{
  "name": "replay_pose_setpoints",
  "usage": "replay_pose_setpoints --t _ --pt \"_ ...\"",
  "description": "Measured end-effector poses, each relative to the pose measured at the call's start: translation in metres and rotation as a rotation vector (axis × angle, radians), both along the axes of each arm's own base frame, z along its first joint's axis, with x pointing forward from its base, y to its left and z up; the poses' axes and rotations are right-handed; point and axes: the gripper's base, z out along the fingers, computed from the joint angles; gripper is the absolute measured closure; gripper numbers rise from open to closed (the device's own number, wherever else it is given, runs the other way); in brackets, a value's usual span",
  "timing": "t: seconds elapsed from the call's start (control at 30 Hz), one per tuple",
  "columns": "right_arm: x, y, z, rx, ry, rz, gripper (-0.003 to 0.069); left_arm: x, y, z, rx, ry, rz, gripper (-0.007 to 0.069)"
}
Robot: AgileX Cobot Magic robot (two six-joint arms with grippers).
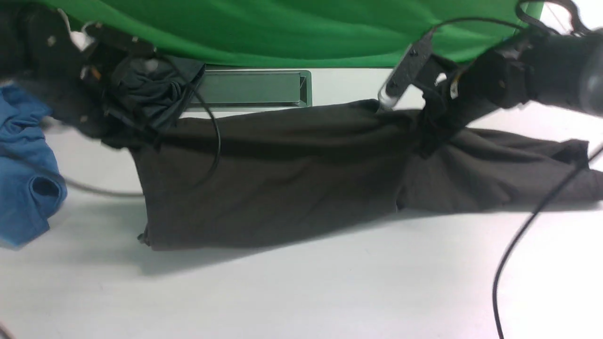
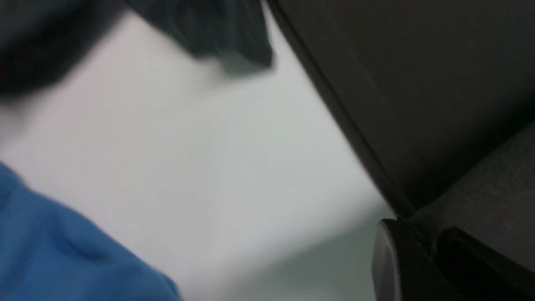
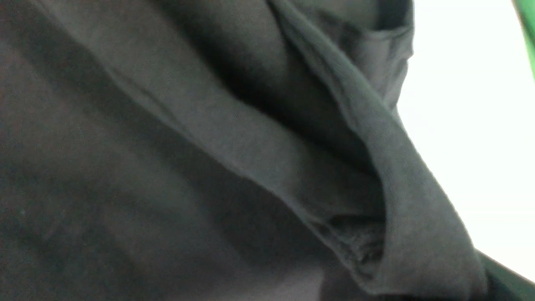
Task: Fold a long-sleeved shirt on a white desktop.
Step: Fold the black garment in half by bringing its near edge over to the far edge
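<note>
While both arms reach in from the sides, their wrists slope down and inward to a long-sleeved shirt point(image 1: 282, 188) stretched between them above the white desktop point(image 1: 330, 292). The left gripper point(image 1: 153, 140), tilted toward the middle, is closed on the shirt's upper edge near its left end, the cloth pinched between the fingertips. The right gripper point(image 1: 424, 149), its arm entering nearly level before bending down to the left, is shut with a gathered fold of the same shirt in its grip, right of the middle. Between the grippers the dark cloth spans in a broad panel, with a soft shadow beneath its front edge; beyond the right gripper, more of it extends to the right.

Behind the shirt is a shallow green rectangular tray point(image 1: 254, 88). The crumpled slate-grey garment point(image 1: 153, 87) overlaps its left end from where I stand; whether any cloth lies inside, I cannot tell. Blue shirt point(image 1: 26, 165): far left, on the desktop; green cloth backdrop point(image 1: 282, 33): across the rear
</note>
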Motion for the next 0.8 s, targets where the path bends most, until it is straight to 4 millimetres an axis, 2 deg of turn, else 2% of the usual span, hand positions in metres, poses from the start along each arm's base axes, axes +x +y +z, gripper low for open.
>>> replay_pose_setpoints --t 0.13,0.27,0.37,0.57,0.63,0.7,0.73,0.77,0.8 --pt "0.024 0.002 -0.004 0.011 -0.027 -0.014 0.0624 0.028 0.002 0.003 0.048 -0.016 -0.01 0.0587" --pt "0.042 0.005 -0.014 0.013 -0.038 -0.017 0.0624 0.047 0.003 0.0 0.071 -0.019 -0.013 0.0587" --pt "0.058 0.007 -0.028 0.026 -0.064 -0.015 0.0624 0.061 0.003 -0.006 0.08 -0.026 -0.01 0.0587" --pt "0.074 0.007 -0.047 0.05 -0.109 -0.007 0.0617 0.083 0.003 -0.025 0.095 -0.076 0.001 0.0587" --pt "0.078 0.006 -0.054 0.064 -0.132 -0.004 0.058 0.091 0.003 -0.033 0.095 -0.103 0.004 0.0587" --pt "0.081 0.007 -0.057 0.076 -0.156 0.002 0.0508 0.095 0.002 -0.04 0.093 -0.119 -0.002 0.0584" --pt "0.082 0.007 -0.058 0.083 -0.167 0.004 0.0464 0.096 0.002 -0.042 0.093 -0.124 -0.005 0.0581" --pt "0.084 0.008 -0.057 0.099 -0.193 0.006 0.0376 0.099 0.002 -0.046 0.093 -0.128 -0.009 0.0573" --pt "0.085 0.009 -0.056 0.114 -0.21 0.004 0.0323 0.1 0.002 -0.049 0.093 -0.129 -0.01 0.0566"
